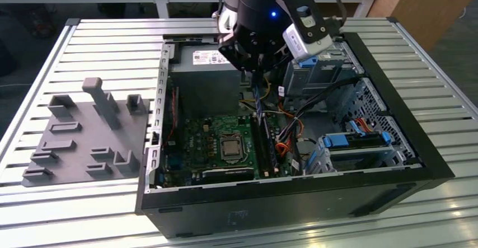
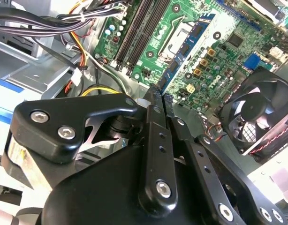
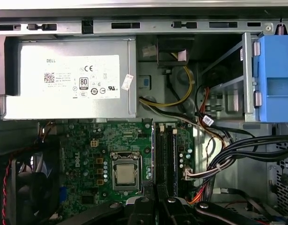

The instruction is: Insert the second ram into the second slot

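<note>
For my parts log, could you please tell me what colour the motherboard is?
The motherboard is green, clearest in the first wrist view.

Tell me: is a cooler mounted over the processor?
No, in the first wrist view the processor sits bare in its socket on the green board.

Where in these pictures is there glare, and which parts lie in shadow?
In the exterior view, light glares off the metal table beside the computer case, whose inside is dim; in the first wrist view, the white label is brightest and the fan lies in shadow; in the second wrist view, the gripper looks dark.
</note>
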